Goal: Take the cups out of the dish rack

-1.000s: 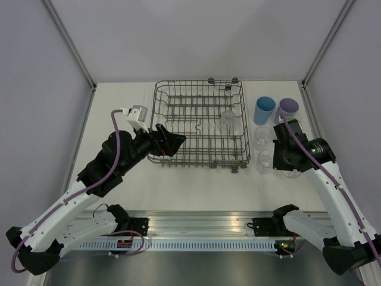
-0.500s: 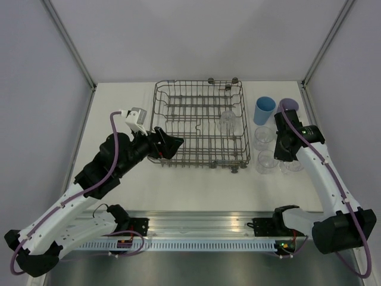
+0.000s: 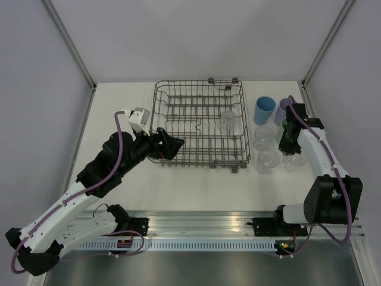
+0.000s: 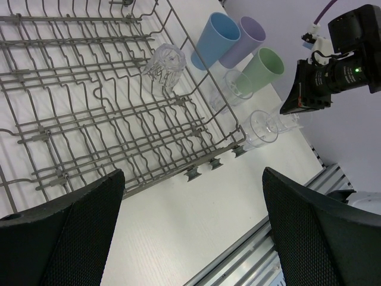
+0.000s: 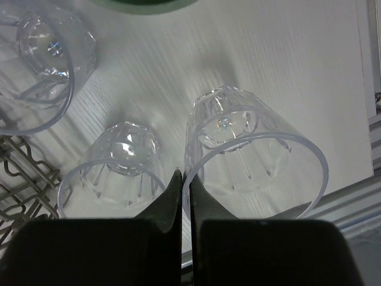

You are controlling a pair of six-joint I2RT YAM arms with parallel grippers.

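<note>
The grey wire dish rack [image 3: 199, 122] stands mid-table with one clear cup [image 3: 227, 121] left in it, also in the left wrist view [image 4: 164, 64]. Right of it stand the blue cup [image 3: 264, 111], lavender cup [image 3: 287, 107], green cup [image 4: 265, 68] and three clear cups [image 3: 263, 137] [image 3: 268, 161] [image 3: 293, 159]. My right gripper [image 5: 186, 174] is shut on the rim of the rightmost clear cup [image 5: 256, 161], which stands upright beside another clear cup [image 5: 119, 167]. My left gripper [image 4: 190, 238] is open and empty over the table by the rack's near left corner [image 3: 169, 145].
The right arm [image 3: 315, 149] reaches along the table's right edge, to the clear cups [image 5: 143, 5]. A metal rail [image 3: 196, 229] runs along the near edge. The rack's small wheels [image 4: 199, 173] rest on the white table.
My right gripper has moved away from me and down, carrying the rightmost clear cup, with its wrist swung round. The left arm has barely moved.
</note>
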